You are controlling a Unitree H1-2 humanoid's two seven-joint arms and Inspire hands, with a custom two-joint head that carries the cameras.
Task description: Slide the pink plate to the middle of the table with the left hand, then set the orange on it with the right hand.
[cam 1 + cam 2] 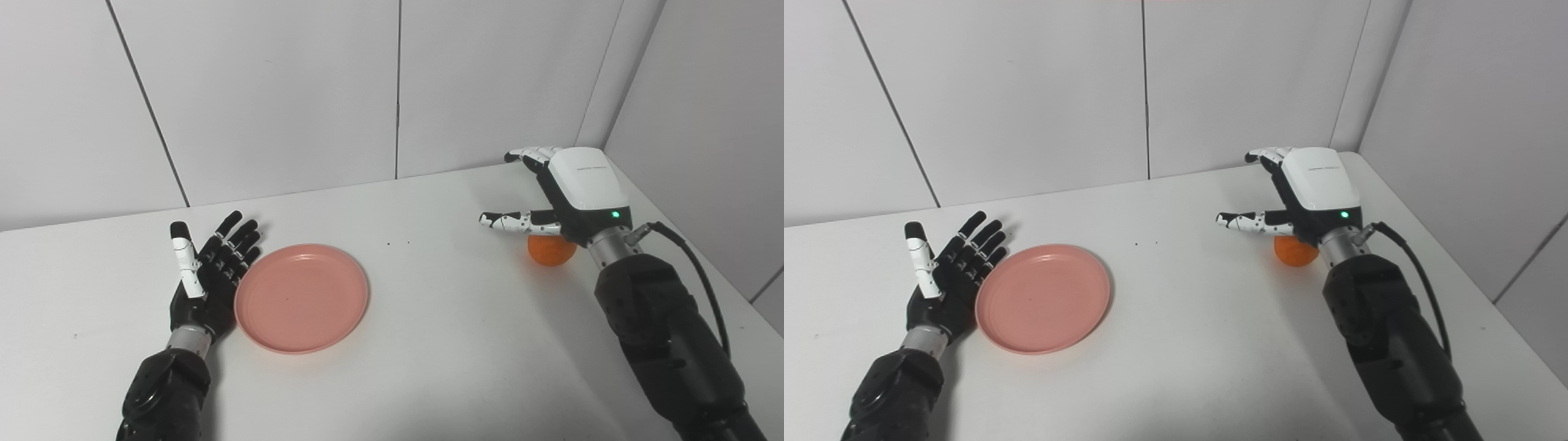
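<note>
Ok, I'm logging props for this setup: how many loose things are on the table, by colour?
Pink: 1, the plate, beside the open left hand.
Orange: 1, the orange, partly hidden under the open right hand.
Total: 2

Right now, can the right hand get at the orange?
Probably yes. The right hand is open, directly over the orange, fingers spread, nothing visible between them. Whether it touches the orange is unclear.
</note>
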